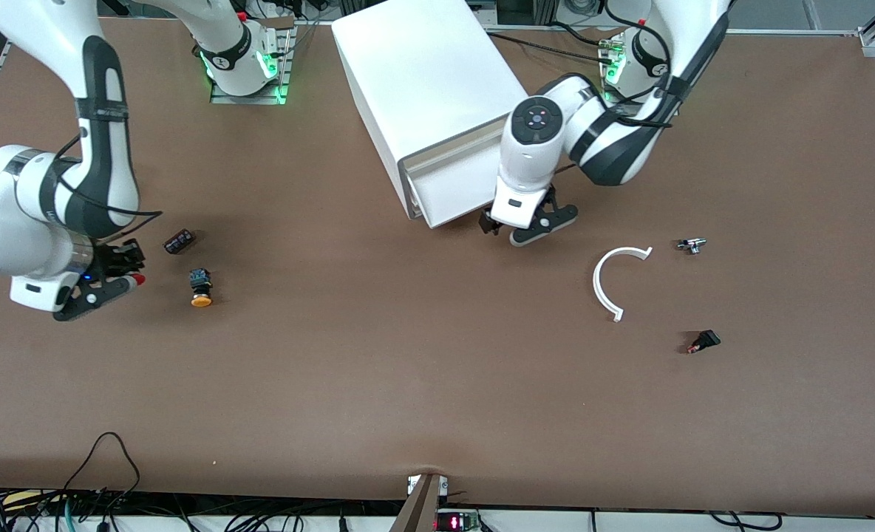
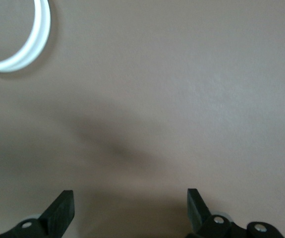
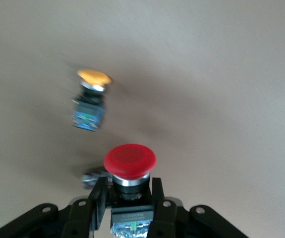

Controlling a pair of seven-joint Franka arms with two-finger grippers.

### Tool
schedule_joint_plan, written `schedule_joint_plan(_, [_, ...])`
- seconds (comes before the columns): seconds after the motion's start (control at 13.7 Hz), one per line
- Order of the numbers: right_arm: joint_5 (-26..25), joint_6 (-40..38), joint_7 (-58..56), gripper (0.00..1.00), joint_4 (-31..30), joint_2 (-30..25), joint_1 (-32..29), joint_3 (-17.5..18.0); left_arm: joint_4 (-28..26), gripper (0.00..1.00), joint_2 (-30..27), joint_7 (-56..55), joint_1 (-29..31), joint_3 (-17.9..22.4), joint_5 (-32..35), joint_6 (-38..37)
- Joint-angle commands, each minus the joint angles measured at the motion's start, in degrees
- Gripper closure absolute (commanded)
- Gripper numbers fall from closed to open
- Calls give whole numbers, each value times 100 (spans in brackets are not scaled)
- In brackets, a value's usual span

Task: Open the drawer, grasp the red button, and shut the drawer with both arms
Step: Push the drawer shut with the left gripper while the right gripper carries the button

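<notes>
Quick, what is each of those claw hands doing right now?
Left gripper: open, empty, in front of the white drawer cabinet.
Right gripper: shut on the red-capped push button.

A brown table (image 1: 437,384) was seen carrying a white drawer cabinet (image 1: 426,103) near the arm bases. Toward the right arm's end lay an orange-capped button (image 1: 201,287) and a small dark part (image 1: 179,241); toward the left arm's end, a white curved strip (image 1: 609,281) (an open arc), a small metal piece (image 1: 692,245) and a black part (image 1: 704,341).
</notes>
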Motion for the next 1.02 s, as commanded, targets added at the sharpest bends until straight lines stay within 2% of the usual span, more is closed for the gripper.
schedule_joint_plan(0.0, [229, 558, -434, 82, -294, 108, -164, 45, 26, 0, 129, -392, -107, -5, 143, 130])
schedule_joint_plan(0.22, [818, 823, -1119, 82, -295, 416, -349, 54, 27, 0, 287, -499, -134, -189, -59, 121])
schedule_joint_plan(0.44, [959, 1166, -1165, 81, -295, 636, -411, 63, 27, 0, 375, -455, -134, -330, -507, 112])
schedule_joint_plan(0.8, [1767, 1553, -1595, 80, -268, 1111, -420, 72, 35, 0, 498, -402, -134, -567, -876, 77])
schedule_joint_plan(0.95, [1952, 1580, -1595, 75, -251, 1216, -402, 89, 70, 0, 612, -402, -125, -664, -1087, 77])
